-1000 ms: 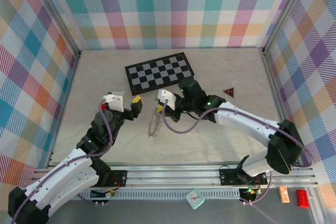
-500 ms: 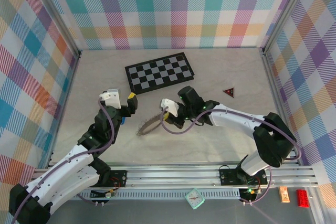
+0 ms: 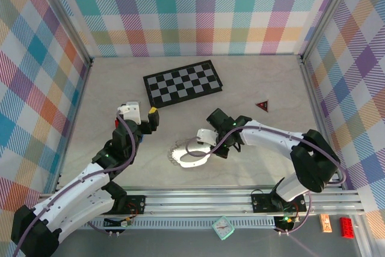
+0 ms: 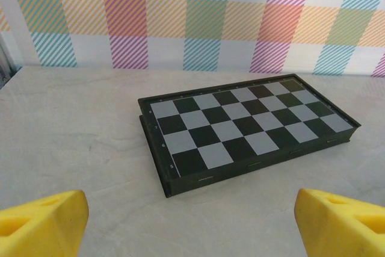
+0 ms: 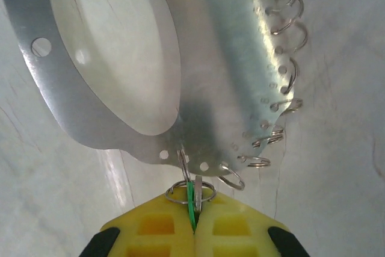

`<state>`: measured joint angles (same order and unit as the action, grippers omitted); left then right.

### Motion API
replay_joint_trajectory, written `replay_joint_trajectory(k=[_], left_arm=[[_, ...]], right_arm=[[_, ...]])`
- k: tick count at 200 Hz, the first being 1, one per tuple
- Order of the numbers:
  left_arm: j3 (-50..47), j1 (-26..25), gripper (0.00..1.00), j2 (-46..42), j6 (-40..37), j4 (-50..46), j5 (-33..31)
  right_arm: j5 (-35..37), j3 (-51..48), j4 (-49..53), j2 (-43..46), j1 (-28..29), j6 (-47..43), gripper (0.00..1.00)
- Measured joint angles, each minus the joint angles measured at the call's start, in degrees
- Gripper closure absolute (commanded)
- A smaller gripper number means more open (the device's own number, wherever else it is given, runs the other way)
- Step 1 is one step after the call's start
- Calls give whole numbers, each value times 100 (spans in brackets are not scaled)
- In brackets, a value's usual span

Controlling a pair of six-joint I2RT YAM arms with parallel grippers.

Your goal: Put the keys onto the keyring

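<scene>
1. My left pincer (image 3: 148,121) hangs released over the worktop (image 3: 258,164), its pads wide apart and grasping nothing, facing the chessboard (image 4: 246,127). It sits well apart from the keyring, so it cannot steady the band if that shifts.
2. The keyring (image 3: 185,156), a flat silver band fringed with small wire rings, hangs tilted from my right pincer, coming down to the worktop between my two arms. Nothing pins its far side. I judge it could swing or tip under a push, and a key's ring would then miss its hole.
3. My right pincer (image 5: 194,224) is clenched on the green key (image 5: 191,204) and a small wire ring, right at the band's edge. Only a thin sliver is gripped, so a twist could make it slip or spring out.
4. I cannot tell whether that small ring already passes through a hole or merely overlaps the band. My pads cover most of the green key.
</scene>
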<state>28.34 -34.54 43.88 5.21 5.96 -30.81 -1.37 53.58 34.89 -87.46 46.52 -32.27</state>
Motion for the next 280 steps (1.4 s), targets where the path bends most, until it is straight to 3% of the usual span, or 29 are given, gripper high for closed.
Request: replay_joint_trajectory(k=[78,132,186,204,233,280], left_arm=[[76,20,12,26,-4,0,-24],[76,20,12,44,-28,9,-22],[120,22,12,68,-155,11,22],[179,26,11,109,-212,7,120],[238,26,11,210,-350,-2,398],[367,26,11,553,-466,-9,1008]], right_arm=[[896,87,800,-579,92,-20,97],[944,92,1047,-756,118,4,62],[44,46,459,490,-243,455,58],[-205,-114,-181,1156,-507,1054,50],[-70,-555,-1027,1799,-645,2638,49],[841,-664,-656,1810,-640,6135,54]])
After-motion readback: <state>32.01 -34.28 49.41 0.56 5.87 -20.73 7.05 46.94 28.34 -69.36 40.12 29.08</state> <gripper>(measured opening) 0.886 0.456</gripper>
